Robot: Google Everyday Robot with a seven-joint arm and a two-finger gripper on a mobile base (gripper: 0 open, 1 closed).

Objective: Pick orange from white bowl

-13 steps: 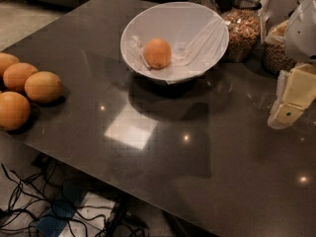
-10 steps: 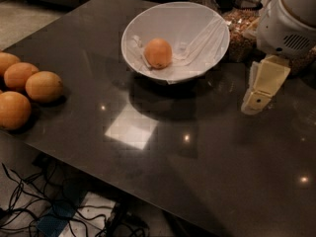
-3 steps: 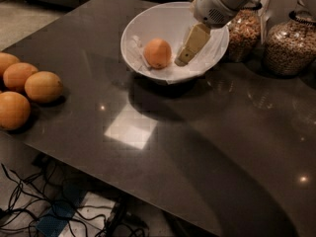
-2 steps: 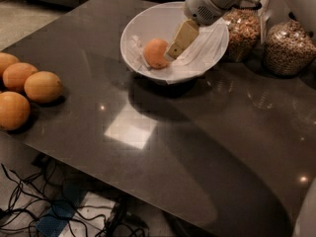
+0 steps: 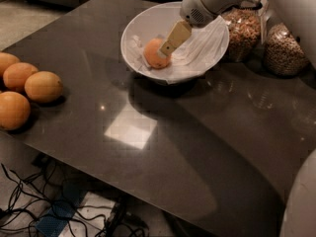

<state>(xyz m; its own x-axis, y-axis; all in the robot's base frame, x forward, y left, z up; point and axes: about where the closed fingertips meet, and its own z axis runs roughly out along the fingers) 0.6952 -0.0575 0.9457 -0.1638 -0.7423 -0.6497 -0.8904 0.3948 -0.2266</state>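
Observation:
The orange [image 5: 154, 56] lies inside the white bowl [image 5: 143, 21] at the far middle of the dark table. My gripper [image 5: 169, 42] reaches down into the bowl from the upper right. Its tan finger [image 5: 175, 36] lies over the orange's right side and hides part of it. The white arm housing [image 5: 207, 4] sits above the bowl's far rim.
Several larger orange-yellow fruits [image 5: 43, 86] lie at the table's left edge. Two clear jars of brown nuts [image 5: 244, 32] [image 5: 284, 49] stand right of the bowl. Cables [image 5: 29, 201] lie on the floor below the table's near edge. A white robot part [image 5: 300, 201] shows at lower right.
My gripper has swung in from the right side of the table, over the bowl's rim, and moved left down to the orange. The orange and bowl have not moved.

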